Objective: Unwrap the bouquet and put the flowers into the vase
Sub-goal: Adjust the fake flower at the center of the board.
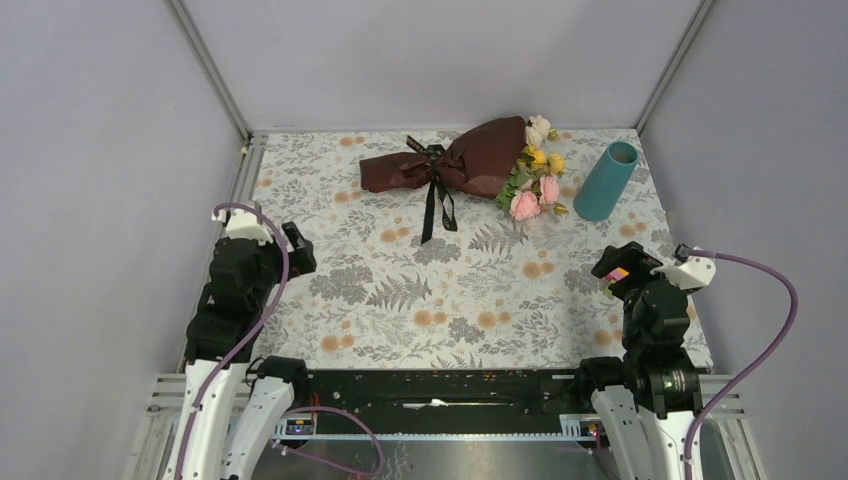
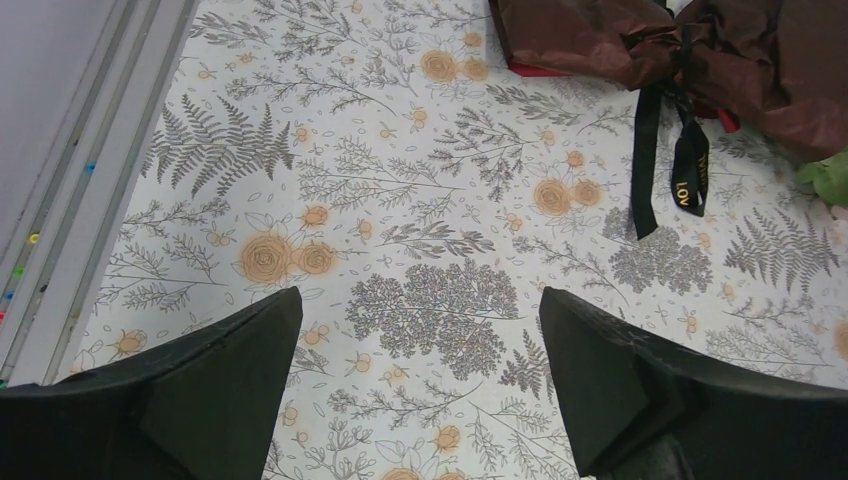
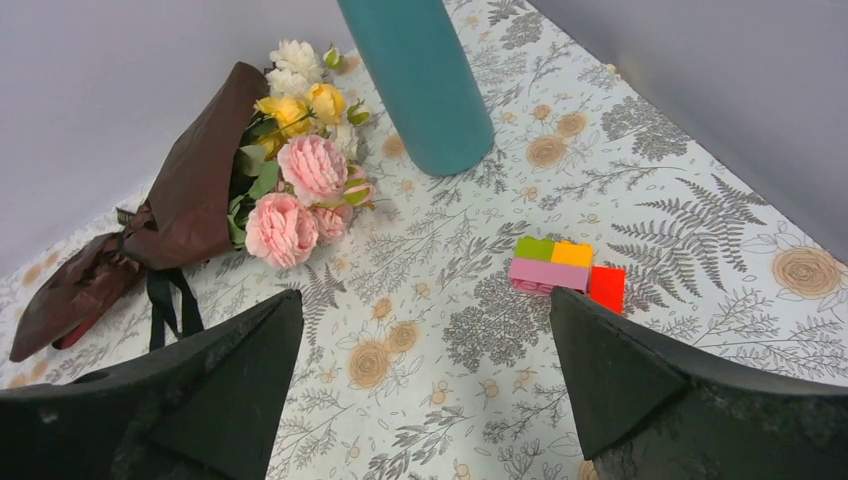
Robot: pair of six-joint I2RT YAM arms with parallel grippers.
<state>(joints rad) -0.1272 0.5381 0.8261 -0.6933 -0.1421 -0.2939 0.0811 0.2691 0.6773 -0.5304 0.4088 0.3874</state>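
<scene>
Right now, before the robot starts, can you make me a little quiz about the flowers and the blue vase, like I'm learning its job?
1. True or false: the bouquet is wrapped in dark paper and tied with a black ribbon.
2. Pick one. The vase is: A) lying on its side, B) standing upright on the right of the flowers, C) standing on the left of the bouquet.
3. Fill in: the small toy block lies on the tablecloth nearest the ____ arm.

Key: 1 true. 2 B. 3 right.
</scene>
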